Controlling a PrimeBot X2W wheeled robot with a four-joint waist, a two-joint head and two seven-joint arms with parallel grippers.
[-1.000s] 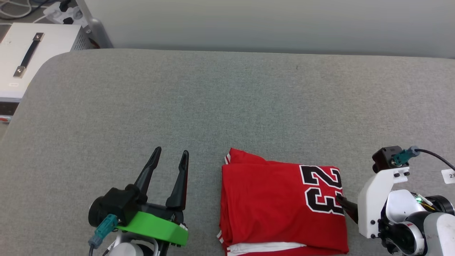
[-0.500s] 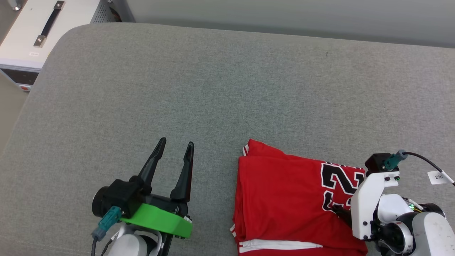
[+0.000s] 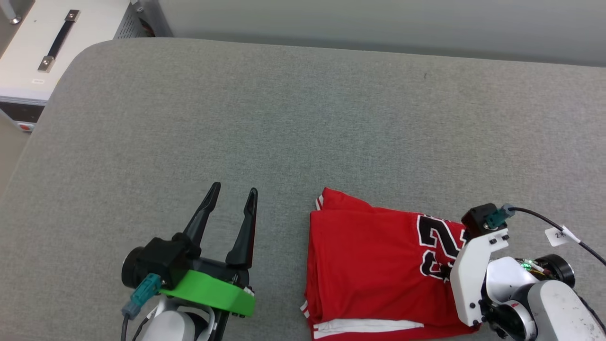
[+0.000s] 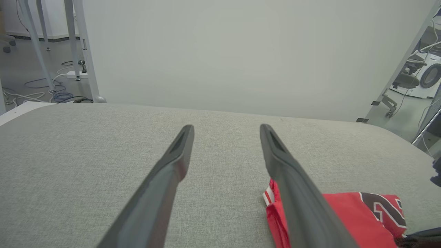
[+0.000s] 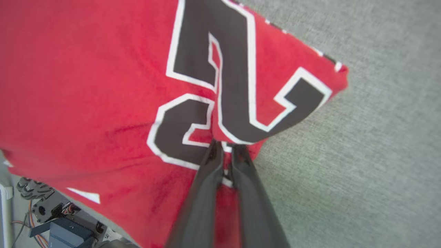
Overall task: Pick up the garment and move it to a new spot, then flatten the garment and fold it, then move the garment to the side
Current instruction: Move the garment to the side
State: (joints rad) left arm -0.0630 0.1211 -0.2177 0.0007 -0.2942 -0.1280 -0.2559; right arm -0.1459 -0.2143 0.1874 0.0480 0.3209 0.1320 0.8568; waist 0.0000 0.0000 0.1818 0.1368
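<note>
The garment (image 3: 369,265) lies folded on the grey padded surface at the lower right, red with a black "23" print facing up and a white sleeve edge at its near side. My right gripper (image 3: 445,272) reaches in from its right edge. In the right wrist view its fingers (image 5: 226,146) are pinched together on the red fabric (image 5: 86,86) at the number print. My left gripper (image 3: 235,188) rests open to the left of the garment, touching nothing. The left wrist view shows its fingers (image 4: 226,127) apart with the garment (image 4: 344,213) at their right.
The grey padded surface (image 3: 284,118) stretches far and left of the garment, with a rounded corner at the upper left. A white box with a black handle (image 3: 47,42) stands beyond that corner. A pale wall runs along the far edge.
My right gripper has slid further over the garment's right edge and closed on the fabric at the print. The head camera shifted. The left gripper stays open in place.
</note>
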